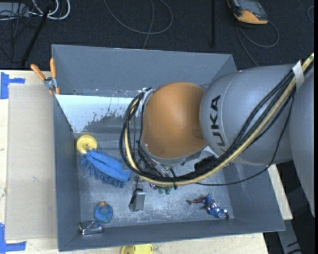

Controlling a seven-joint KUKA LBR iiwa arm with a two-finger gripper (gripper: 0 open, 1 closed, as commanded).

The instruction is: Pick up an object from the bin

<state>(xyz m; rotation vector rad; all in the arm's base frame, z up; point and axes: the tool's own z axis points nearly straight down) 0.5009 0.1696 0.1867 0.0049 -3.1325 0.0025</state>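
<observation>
The gripper (138, 199) hangs just right of the blue brush (103, 167), whose long axis slants down toward it; whether the gripper is apart or together cannot be told.

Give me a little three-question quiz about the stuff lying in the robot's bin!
1. True or false: the yellow disc lies near the left wall of the bin.
2. Fill in: the small silver metal piece lies in the bin's front-left ____.
3. Which thing lies nearest the bin's right wall?
A. the yellow disc
B. the small silver metal piece
C. the blue-and-red toy

Key: 1 true; 2 corner; 3 C.
</observation>
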